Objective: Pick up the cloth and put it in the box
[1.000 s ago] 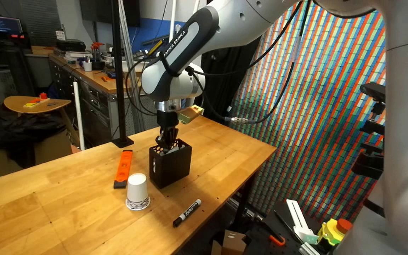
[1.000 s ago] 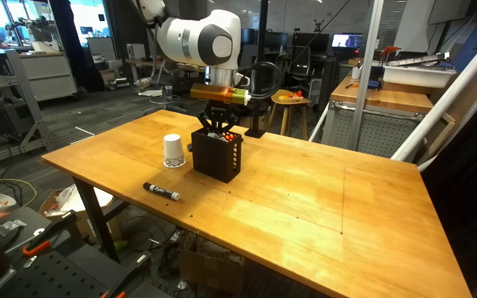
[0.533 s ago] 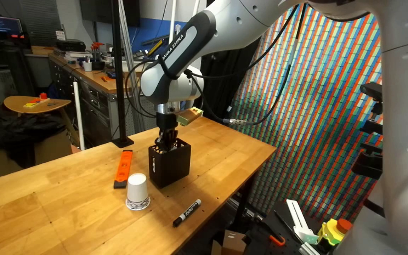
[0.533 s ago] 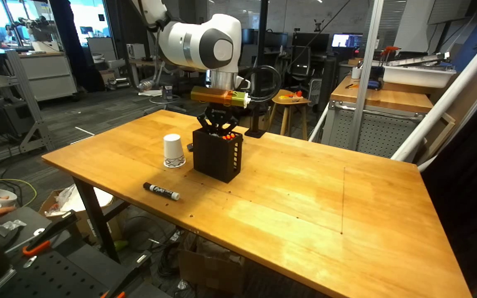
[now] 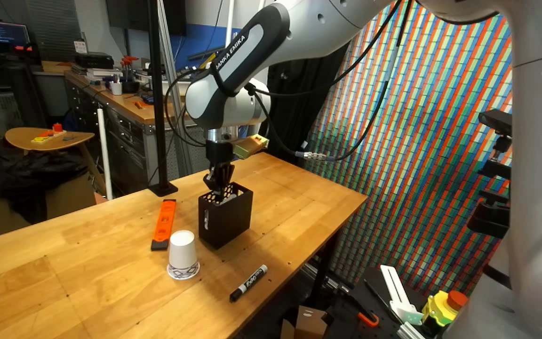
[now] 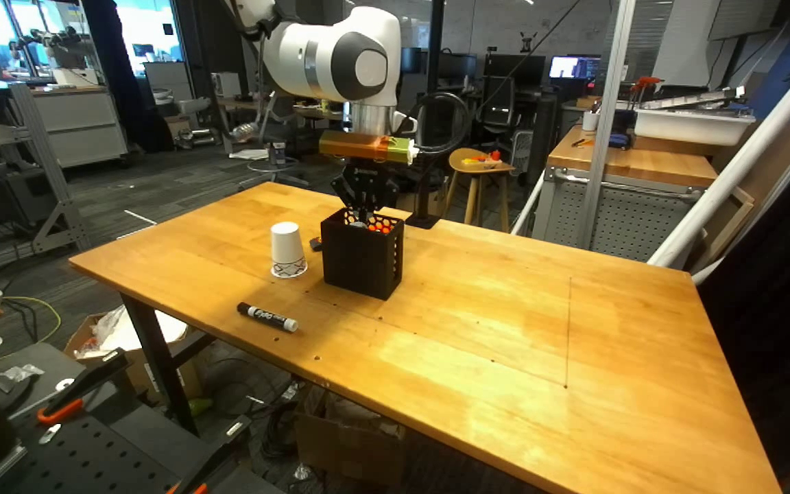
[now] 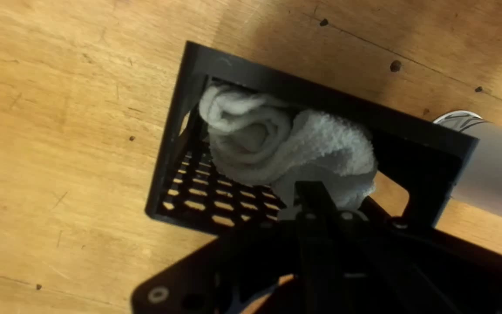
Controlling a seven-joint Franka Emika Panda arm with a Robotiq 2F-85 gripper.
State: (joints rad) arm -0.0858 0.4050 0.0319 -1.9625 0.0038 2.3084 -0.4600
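A black box (image 5: pixel 224 220) with open top and honeycomb holes stands upright on the table; it also shows in an exterior view (image 6: pixel 361 261) and the wrist view (image 7: pixel 342 100). A rolled and folded grey-white cloth (image 7: pixel 251 135) lies inside it; a small part shows in an exterior view (image 6: pixel 358 225). My gripper (image 7: pixel 314 187) points down over the box, its dark fingers together in front of the cloth. In an exterior view the fingertips (image 6: pixel 364 215) are around rim height. No cloth shows between the fingers. I cannot tell whether the tips touch the cloth.
An upside-down paper cup (image 5: pixel 182 254) stands beside the box. A black marker (image 5: pixel 248 283) lies near the table edge. An orange level (image 5: pixel 163 225) lies behind the cup. A black post (image 5: pixel 163 189) stands at the table's far edge. Orange items (image 6: pixel 380 226) show at the box's rim.
My gripper dips slightly half a second ago, then rises, so more of the box opening shows. The box has shifted slightly to the right in an exterior view. Cup and marker have not moved.
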